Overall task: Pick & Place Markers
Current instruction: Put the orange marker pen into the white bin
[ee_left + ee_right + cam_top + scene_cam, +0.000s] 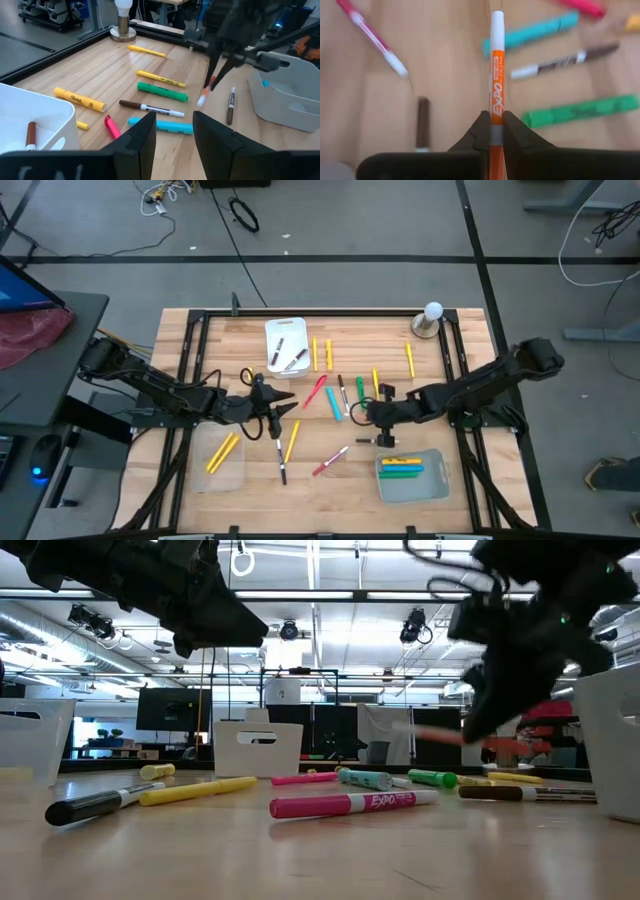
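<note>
Markers lie scattered flat on the wooden table (460, 380): yellow (314, 353), green (360, 389), light blue (333, 402), pink (330, 461), and a black-capped one (281, 463). My right gripper (362, 413) hangs over the table's middle, shut on an orange and white Expo marker (496, 65). My left gripper (283, 406) is open above the table left of centre; its fingers (145, 140) touch nothing. More markers lie in the clear tray (222, 455), the white tray (285, 345) and the grey tray (412, 476). My right gripper (494, 131) pinches the Expo marker between its two fingers at the orange barrel (496, 112), toward the end away from the white tip. The marker runs forward along the fingers, and its white end (202, 100) points down and away. It is lifted clear of the table.
A lamp with a round bulb (430, 320) stands at the far right corner. A dark metal frame (300, 313) rims the table. The grey tray sits near right, the clear tray near left, the white tray far centre. Bare wood shows along the near edge between the trays.
</note>
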`<state>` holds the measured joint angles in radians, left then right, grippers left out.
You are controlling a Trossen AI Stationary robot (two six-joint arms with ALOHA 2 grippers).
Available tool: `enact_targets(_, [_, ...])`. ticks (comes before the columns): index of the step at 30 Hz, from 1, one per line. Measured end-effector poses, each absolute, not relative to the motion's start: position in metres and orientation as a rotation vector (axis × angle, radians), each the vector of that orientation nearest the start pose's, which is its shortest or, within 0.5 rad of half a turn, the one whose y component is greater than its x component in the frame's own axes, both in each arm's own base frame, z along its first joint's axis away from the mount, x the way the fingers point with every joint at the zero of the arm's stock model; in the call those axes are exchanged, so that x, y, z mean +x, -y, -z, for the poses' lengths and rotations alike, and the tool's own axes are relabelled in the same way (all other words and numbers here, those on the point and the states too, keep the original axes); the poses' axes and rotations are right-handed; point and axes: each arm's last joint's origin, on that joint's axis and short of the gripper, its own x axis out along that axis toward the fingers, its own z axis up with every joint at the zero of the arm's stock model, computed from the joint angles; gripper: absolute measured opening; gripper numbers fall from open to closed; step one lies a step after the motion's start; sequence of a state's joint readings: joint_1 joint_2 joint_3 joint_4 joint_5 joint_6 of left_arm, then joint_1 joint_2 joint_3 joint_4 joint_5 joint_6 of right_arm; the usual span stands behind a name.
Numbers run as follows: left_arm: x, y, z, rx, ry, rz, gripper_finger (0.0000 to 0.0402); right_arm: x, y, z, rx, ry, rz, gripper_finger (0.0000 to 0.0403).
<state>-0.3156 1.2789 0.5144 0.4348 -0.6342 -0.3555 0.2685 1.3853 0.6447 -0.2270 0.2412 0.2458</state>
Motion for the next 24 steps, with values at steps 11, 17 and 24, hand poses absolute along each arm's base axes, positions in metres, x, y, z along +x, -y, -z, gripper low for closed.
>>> enact_targets(11, [0.258, 0.069, -0.201, -0.075, -0.121, -0.214, 0.0135, 0.265, -0.070, -0.219, 0.016, -0.170, 0.044, 0.0016])
enact_targets(17, [0.281, 0.072, -0.191, -0.073, 0.036, -0.071, 0.0136, 0.276, -0.074, -0.228, -0.005, 0.141, 0.039, 0.0016])
enact_targets(24, [0.320, 0.068, -0.192, -0.092, 0.097, -0.027, 0.0178, 0.285, -0.076, -0.218, -0.017, 0.242, 0.040, 0.0016])
